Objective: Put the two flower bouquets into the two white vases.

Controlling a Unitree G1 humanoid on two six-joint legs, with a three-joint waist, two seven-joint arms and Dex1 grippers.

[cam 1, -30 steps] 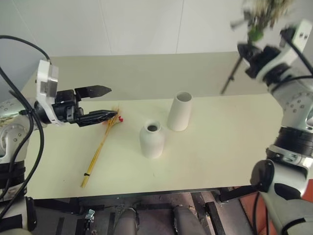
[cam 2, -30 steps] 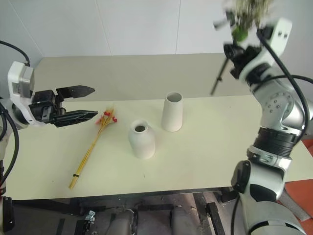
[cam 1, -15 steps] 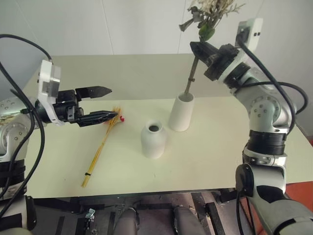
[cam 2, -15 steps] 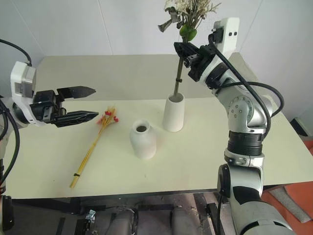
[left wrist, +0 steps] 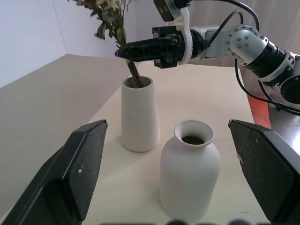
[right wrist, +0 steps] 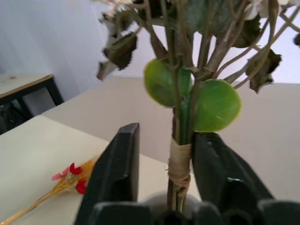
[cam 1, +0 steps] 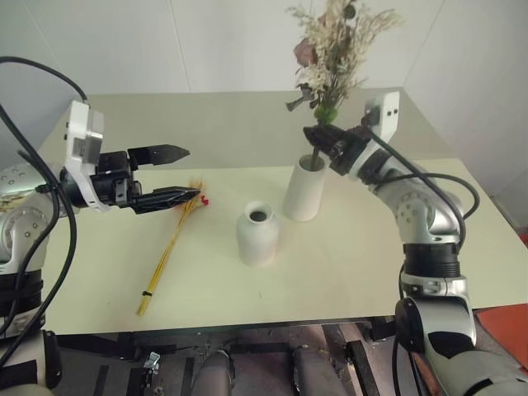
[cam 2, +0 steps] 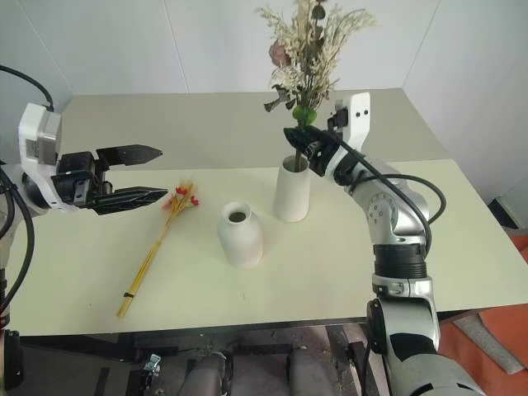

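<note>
Two bouquets, two white vases — one bouquet in.
Rose bouquet (cam 2: 307, 49) stands in tall vase (cam 2: 291, 190); right gripper (right wrist: 161, 180) parted around its stem; left gripper (cam 1: 177, 173) spread wide; yellow bundle (cam 1: 172, 247) flat beside the round vase (cam 1: 257, 235).

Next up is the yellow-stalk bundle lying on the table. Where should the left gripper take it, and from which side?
Grip the yellow-stalk bundle from above, probably mid-length on the bare stalks, jaws across them. It lies flat on the table, so no side approach gets under it. Its red blooms sit well below the open left gripper; avoid crushing them.

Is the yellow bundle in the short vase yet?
No, the yellow bundle lies flat on the table, left of the short vase, whose mouth shows nothing in it.
</note>
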